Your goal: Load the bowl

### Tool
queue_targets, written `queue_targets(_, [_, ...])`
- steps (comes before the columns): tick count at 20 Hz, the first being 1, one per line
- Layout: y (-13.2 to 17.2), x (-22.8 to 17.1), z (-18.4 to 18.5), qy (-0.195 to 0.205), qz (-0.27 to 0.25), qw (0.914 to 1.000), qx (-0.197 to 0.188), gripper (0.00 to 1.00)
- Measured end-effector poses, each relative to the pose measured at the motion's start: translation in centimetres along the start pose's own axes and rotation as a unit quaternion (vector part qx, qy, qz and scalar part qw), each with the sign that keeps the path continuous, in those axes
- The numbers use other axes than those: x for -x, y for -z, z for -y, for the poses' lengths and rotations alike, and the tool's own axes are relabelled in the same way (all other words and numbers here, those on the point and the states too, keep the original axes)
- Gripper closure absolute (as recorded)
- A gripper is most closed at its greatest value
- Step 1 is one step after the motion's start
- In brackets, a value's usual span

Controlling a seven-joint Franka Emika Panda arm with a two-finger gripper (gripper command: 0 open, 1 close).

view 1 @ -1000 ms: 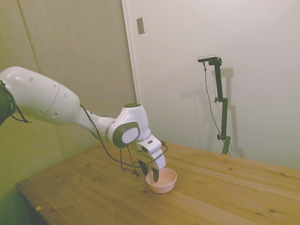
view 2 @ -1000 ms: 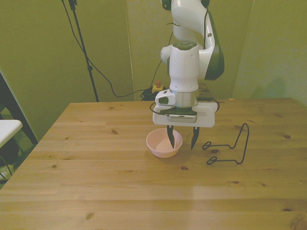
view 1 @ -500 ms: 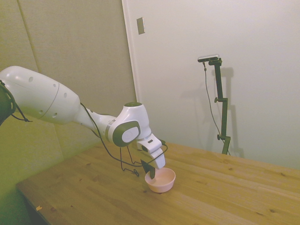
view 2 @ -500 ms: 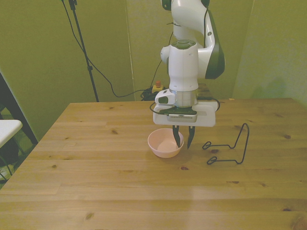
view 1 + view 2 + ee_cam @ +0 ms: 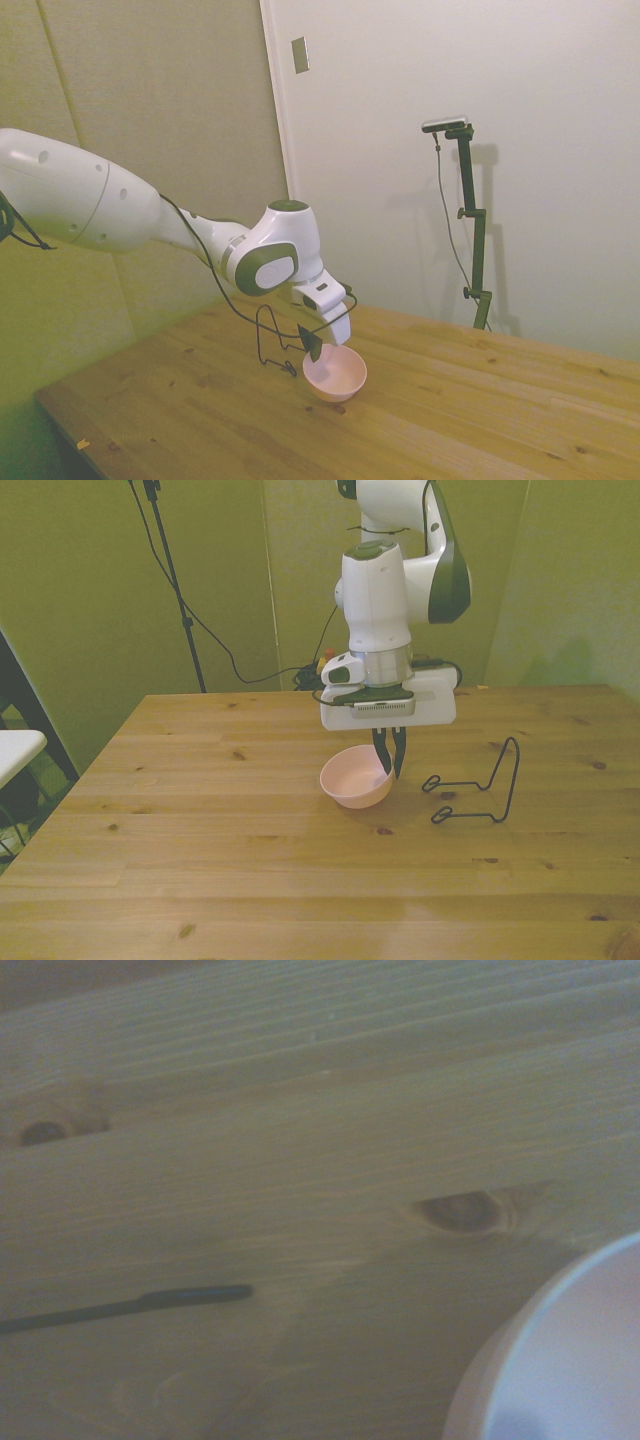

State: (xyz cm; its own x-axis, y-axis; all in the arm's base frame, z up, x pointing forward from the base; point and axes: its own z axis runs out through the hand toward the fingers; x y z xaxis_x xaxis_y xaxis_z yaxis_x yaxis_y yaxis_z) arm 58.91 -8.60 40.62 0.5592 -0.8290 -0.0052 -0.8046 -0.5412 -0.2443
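Observation:
The pale pink bowl [image 5: 356, 778] hangs tilted just above the wooden table, clear of the surface in the side view [image 5: 335, 373]. My gripper [image 5: 391, 765] is shut on the rim of the bowl at the front view's right, and in the side view the gripper [image 5: 316, 350] pinches the rim nearest the arm. A blurred edge of the bowl [image 5: 560, 1360] fills one corner of the wrist view. The bowl looks empty.
A thin dark wire rack [image 5: 480, 788] stands on the table at the front view's right of the bowl, and in the side view the wire rack [image 5: 268, 345] sits behind the gripper. One rack wire [image 5: 130, 1306] crosses the wrist view. Bare wooden table [image 5: 250, 880] surrounds them.
The fingers closed on the bowl's rim, then the arm rose, lifting the bowl off the table, tilting it and carrying it slightly toward the front view's right.

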Motion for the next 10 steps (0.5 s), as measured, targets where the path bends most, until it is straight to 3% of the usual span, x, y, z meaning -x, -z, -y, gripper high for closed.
queue_targets(8, [8.4, 2.7, 0.7, 0.039, 0.046, 0.9929, -0.102, 1.00])
queue_targets(10, [8.3, 2.8, 0.9, 0.038, 0.056, 0.9911, -0.115, 1.00])
